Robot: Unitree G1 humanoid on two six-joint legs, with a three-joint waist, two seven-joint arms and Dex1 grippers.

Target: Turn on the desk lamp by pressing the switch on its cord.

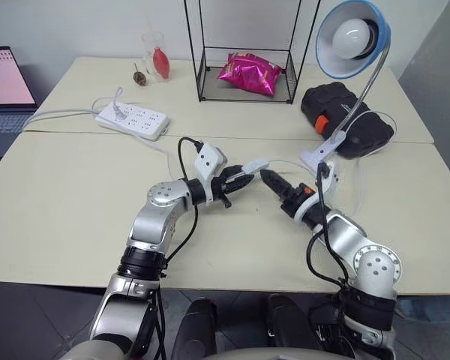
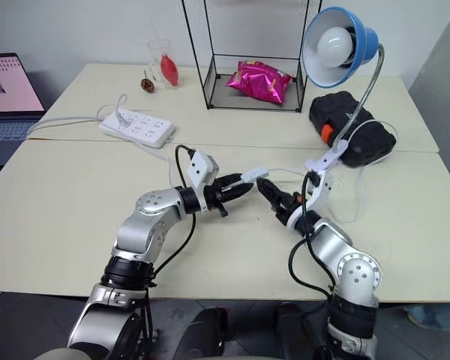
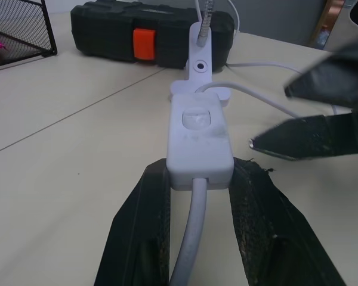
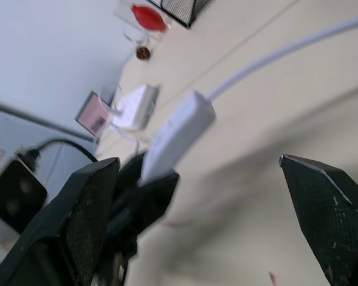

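Desk lamp [image 1: 352, 41] stands clipped at the table's [image 1: 60, 210] right side, blue shade up, unlit; its cord [image 3: 188, 238] runs from the clip base toward the table centre. Left gripper [image 3: 194, 179] is clamped on the switch [image 3: 198, 140], one finger on each long side, holding it raised above the tabletop with the button face exposed. Right gripper [image 1: 270, 180] has its fingers spread wide, empty, tips just beside the switch's far end without touching it.

Office or lab – pushed-together desks [image 1: 75, 195] (laptop [image 1: 7, 90], power strip [image 1: 133, 120]).
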